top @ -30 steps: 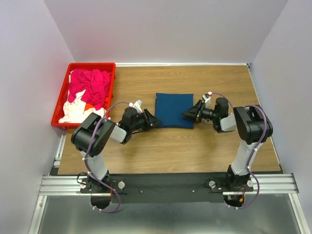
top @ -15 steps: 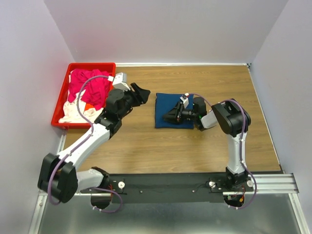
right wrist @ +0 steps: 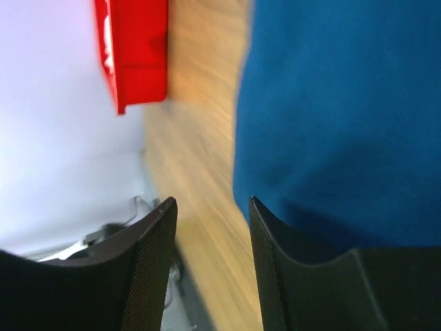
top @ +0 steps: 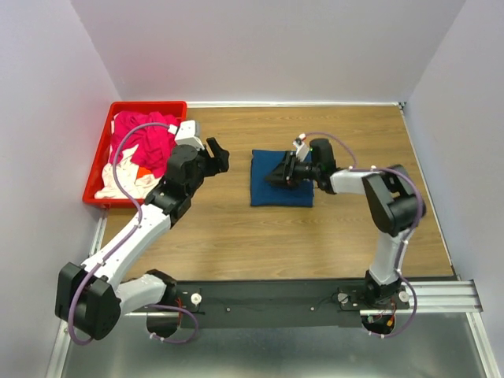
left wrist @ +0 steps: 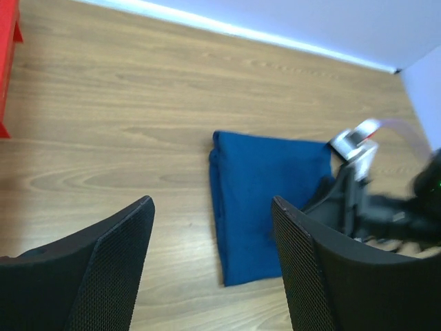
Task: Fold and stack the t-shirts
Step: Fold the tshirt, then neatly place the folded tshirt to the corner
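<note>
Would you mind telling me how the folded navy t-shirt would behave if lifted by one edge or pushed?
The folded navy t-shirt is soft layered cloth, so lifted by one edge it would probably droop and unfold. It lies flat and thin, so it looks light. Pushed on the wooden table, it may bunch rather than slide.

Navy t-shirt (right wrist: pixel 344 117) fills right of view, flat on wood table (right wrist: pixel 200 124). Bare table strip left of shirt. Red crate (right wrist: pixel 138 52) past strip, further left of shirt. Pincer (right wrist: pixel 210 207) parted; shirt's left edge shows in gap.
</note>
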You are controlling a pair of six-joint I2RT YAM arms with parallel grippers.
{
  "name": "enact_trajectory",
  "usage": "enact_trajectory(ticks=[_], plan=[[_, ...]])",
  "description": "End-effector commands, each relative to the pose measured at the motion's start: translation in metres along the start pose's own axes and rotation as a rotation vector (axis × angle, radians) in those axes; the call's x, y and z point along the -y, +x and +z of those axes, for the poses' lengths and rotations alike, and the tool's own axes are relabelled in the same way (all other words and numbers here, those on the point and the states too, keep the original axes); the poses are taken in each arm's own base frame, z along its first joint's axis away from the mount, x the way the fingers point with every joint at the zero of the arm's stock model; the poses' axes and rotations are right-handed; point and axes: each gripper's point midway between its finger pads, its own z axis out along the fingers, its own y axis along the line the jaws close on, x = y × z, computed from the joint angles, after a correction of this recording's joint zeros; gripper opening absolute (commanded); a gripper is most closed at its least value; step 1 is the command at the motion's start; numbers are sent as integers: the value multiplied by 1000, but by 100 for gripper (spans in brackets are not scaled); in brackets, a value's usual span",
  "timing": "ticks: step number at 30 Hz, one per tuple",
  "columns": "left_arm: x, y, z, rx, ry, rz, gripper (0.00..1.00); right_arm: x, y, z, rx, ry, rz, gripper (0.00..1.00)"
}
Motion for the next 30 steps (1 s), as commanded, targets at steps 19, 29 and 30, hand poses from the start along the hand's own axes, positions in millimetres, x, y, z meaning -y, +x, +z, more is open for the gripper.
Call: enact_trajectory(ticks=[19, 29, 30], plan=[[-24, 5, 7, -106, -102, 248, 83, 76, -43, -150, 132, 822, -273, 61], [-30, 18, 10, -138, -107, 282, 83, 89, -40, -122, 56, 724, -243, 57], [-29, 19, 10, -142, -102, 282, 83, 91, -41, -120, 53, 719, -242, 57]])
